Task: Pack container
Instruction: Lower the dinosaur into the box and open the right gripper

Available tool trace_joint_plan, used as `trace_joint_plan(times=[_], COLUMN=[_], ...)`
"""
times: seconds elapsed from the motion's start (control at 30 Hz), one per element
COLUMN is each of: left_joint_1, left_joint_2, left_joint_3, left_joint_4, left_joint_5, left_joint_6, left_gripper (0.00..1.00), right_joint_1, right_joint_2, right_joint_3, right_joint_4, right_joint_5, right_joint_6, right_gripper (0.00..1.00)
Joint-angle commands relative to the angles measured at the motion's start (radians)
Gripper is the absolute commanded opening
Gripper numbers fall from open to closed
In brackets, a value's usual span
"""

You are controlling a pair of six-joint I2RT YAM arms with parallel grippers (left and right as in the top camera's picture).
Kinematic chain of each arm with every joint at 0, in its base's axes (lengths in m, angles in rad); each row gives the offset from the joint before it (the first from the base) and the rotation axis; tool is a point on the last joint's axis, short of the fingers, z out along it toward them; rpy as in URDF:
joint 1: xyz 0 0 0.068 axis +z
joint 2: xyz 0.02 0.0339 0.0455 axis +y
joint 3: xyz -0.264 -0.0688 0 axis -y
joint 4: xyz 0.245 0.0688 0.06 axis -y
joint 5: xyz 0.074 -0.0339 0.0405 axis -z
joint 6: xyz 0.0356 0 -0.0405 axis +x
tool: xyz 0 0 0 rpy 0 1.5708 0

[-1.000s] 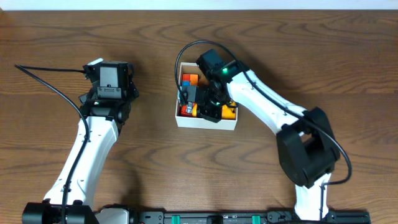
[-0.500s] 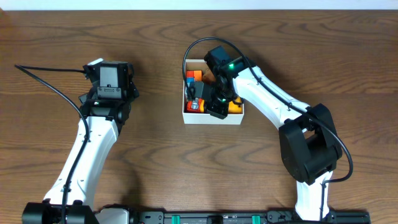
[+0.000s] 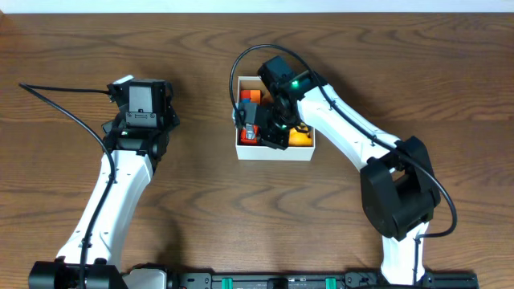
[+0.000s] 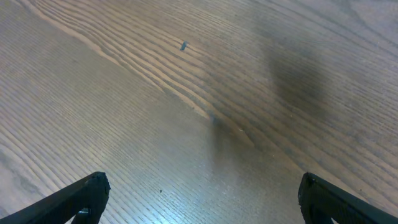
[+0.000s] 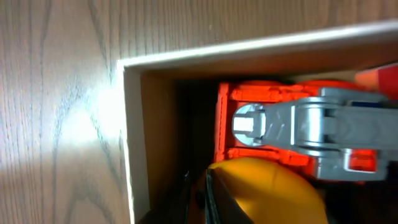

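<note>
The container [image 3: 275,153], a low white-walled box, sits at the table's middle with several toys inside. My right gripper [image 3: 275,140] reaches down into it near its front wall. In the right wrist view the white wall [image 5: 127,137] meets a corner. An orange-red toy with a grey part [image 5: 292,134] lies against the far wall, and a rounded yellow toy [image 5: 267,193] lies nearer. My right gripper [image 5: 198,202] stands beside the yellow toy, its fingers only a slit apart. I see nothing held between them. My left gripper [image 3: 143,95] [image 4: 202,190] hangs wide open over bare wood.
Dark wood table [image 3: 193,193] lies on all sides of the container. A black cable [image 3: 64,108] runs from the left arm towards the table's left edge. Another cable [image 3: 241,60] loops above the container's back left corner.
The container has slid right and towards the back of the table and turned square, along with my right gripper. The left arm has not moved.
</note>
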Motion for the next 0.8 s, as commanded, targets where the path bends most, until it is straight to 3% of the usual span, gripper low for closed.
trace_joint_plan(times=[0.0,0.4,0.77], left_joint_1=[0.002,0.002,0.002], left_joint_2=[0.008,0.008,0.008], left_joint_3=[0.008,0.008,0.008], left_joint_4=[-0.002,-0.003,-0.003], left_joint_5=[-0.024,-0.024,-0.024], left_joint_6=[-0.012,-0.012,-0.012], left_gripper=[0.98,0.98,0.98], right_joint_1=[0.006,-0.004,-0.041], right_joint_2=[-0.055,-0.106,-0.103], right_joint_3=[0.027,0.027,0.027], right_joint_4=[0.003,-0.002,-0.019], right_joint_5=[-0.014,0.018,0.177], right_joint_6=[0.011,0.011,0.039], right_gripper=[0.13,0.16,0.02])
